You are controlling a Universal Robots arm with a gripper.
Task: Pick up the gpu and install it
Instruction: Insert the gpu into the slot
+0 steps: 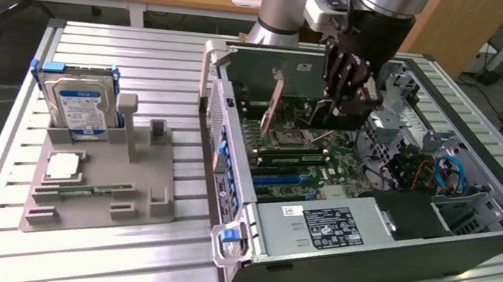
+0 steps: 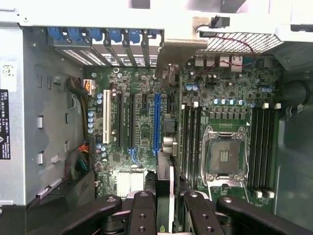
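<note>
Gripper [image 1: 339, 116] is over the open PC case [image 1: 474, 239], fingers pinched on the gpu [image 2: 165, 178]. The wrist view catches it edge-on, so it's just a thin dark sliver with a pale metal bracket [image 2: 172, 56] on the end facing the case's slot wall. It sits over the motherboard [image 2: 146, 81], roughly between the blue slot [image 2: 156, 122] and the CPU socket [image 2: 222, 156].

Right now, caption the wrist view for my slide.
Pincer grips the gpu edge-on above the motherboard, near the blue slot.
</note>
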